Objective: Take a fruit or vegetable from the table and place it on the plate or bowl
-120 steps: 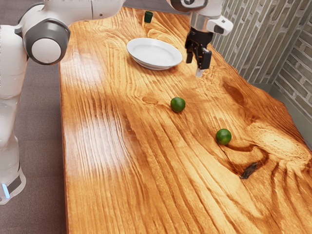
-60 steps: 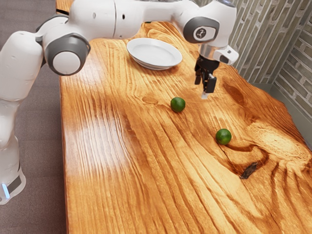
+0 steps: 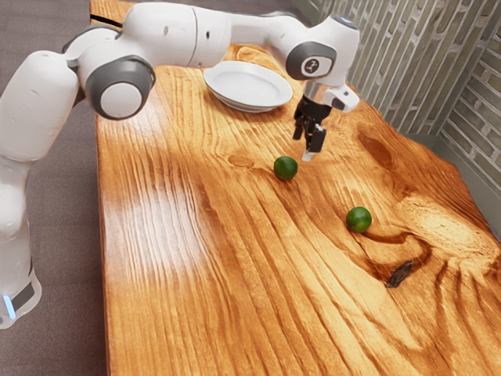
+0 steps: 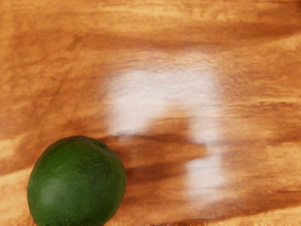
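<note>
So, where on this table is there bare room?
Bare: the table nearer the camera than the front lime, and its strip along the exterior view's left. Crowded: between the plate and the back lime, where the tool hangs.

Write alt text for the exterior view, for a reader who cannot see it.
A white robot arm holds its open black gripper just above a wooden table, close beside a green lime. A second lime lies farther toward the exterior view's right, and an empty white plate sits beyond the gripper.

Glossy white arm; grey joint caps; black two-finger gripper
</note>
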Controlling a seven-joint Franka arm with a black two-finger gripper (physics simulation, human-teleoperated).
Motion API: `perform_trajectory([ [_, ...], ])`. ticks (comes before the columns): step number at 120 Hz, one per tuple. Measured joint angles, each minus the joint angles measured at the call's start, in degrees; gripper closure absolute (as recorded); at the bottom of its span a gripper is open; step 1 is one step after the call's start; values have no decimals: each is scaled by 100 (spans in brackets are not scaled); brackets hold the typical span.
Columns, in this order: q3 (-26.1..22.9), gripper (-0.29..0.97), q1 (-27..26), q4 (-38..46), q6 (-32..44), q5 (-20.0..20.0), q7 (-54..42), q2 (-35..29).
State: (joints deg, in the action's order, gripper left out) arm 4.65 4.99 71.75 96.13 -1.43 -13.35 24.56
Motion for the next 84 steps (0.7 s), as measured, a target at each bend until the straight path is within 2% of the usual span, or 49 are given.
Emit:
perform_trajectory([
  [28,-8,0,143,269,161,-4,-420,46],
  [84,-28,0,328,254,451,-40,-1030,328],
])
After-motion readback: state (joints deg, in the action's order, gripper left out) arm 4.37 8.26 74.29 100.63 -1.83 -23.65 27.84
